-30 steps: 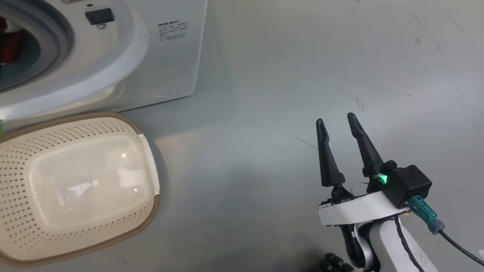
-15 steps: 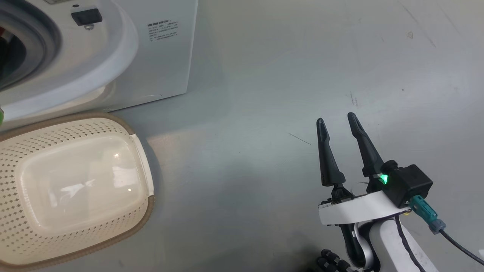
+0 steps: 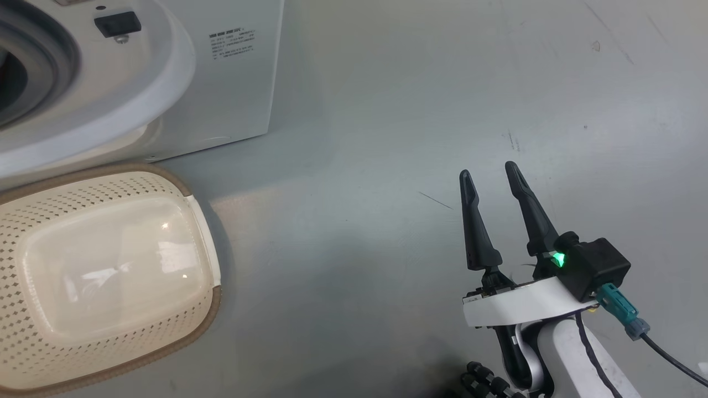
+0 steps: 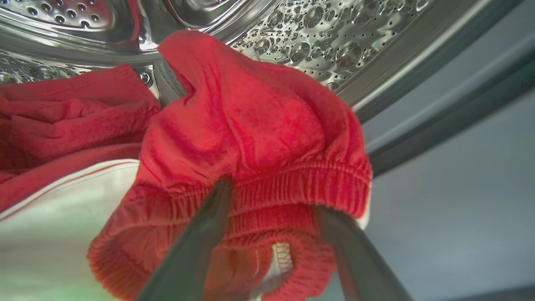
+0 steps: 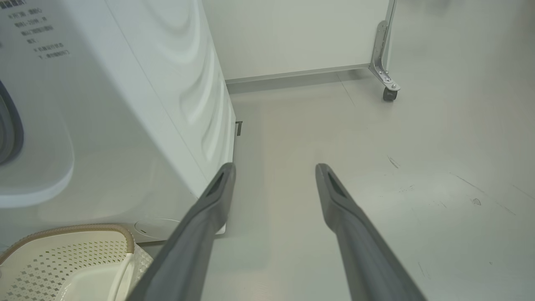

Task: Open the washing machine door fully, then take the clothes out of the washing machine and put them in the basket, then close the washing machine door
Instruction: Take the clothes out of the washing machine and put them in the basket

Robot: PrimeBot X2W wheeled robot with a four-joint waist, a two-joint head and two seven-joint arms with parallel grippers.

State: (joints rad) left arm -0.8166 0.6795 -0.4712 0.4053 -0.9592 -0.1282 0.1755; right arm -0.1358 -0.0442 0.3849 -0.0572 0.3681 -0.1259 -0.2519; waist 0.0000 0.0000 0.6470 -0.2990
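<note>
A pale grey floor (image 3: 387, 99), faintly scuffed, fills the room. In the right wrist view a white wall panel on a small caster (image 5: 388, 94) stands at the back.

In the head view, from the left: the white washing machine (image 3: 232, 83) is at the upper left, its grey-ringed mouth cut off by the edge. The basket (image 3: 204, 243), cream with a brown rim and nothing in it, sits on the floor just in front of the machine. The right gripper (image 3: 489, 170) hangs over bare floor at the lower right, well apart from both. Its fingers are wide apart and hold nothing.

In the left wrist view, the left gripper (image 4: 271, 200) is inside the steel drum (image 4: 317, 37). Its fingers are spread wide, tips pushed into the ribbed waistband of the red clothes (image 4: 250, 125), which lie bunched in the drum.
</note>
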